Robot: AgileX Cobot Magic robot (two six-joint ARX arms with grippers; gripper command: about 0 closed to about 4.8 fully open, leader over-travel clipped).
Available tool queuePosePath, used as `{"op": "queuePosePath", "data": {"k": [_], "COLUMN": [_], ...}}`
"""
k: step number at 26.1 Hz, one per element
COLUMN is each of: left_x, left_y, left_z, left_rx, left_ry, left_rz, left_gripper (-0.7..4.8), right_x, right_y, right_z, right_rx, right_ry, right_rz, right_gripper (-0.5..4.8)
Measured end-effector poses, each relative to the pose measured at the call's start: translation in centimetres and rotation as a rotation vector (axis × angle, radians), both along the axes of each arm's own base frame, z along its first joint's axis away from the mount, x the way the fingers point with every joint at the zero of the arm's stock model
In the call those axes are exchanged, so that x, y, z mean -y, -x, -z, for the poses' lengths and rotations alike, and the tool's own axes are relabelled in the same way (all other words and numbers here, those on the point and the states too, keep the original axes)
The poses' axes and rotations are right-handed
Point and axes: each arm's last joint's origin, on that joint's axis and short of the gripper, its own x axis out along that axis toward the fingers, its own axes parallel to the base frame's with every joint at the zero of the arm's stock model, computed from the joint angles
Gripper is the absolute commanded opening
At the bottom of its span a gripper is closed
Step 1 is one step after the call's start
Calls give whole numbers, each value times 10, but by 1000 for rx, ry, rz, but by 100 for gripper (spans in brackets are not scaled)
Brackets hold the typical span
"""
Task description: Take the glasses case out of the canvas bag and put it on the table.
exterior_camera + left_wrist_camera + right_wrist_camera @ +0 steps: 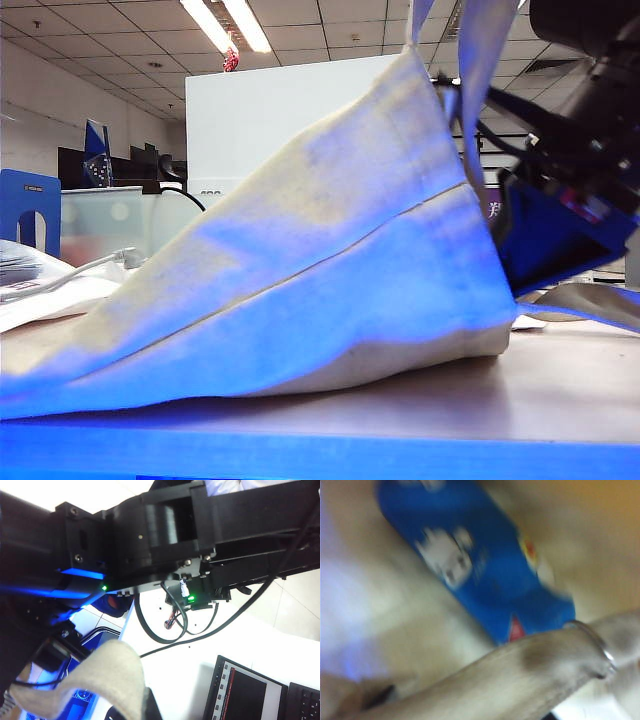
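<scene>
ceiling: tiled, strip lights (228,24) lit | white partition (270,120) behind

Bag (300,270) on table (480,400), one side pulled up toward upper right of exterior view, other end flat at left. Strap (100,680) under left wrist, left gripper closed, fingers out of sight. Right gripper unseen in right wrist view; right arm (590,130) at bag's right edge. Case (480,565) lies on bag cloth, probably inside bag, strap (520,675) crossing before one end.
</scene>
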Motion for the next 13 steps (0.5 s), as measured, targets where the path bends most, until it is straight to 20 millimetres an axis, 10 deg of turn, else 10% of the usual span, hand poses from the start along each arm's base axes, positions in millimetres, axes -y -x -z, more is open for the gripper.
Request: {"op": "queuePosePath", "data": {"k": [13], "left_x": [7], "left_y": [14], "left_z": [-2], "left_rx": [-50], "left_ry": [43], "left_rz": [86], "left_gripper": [-5], "right_x": [-26], "right_y": [-41], "right_z": [4], "right_rx": [26], "right_ry": [-57], "right_rz": [-85], "right_gripper": [469]}}
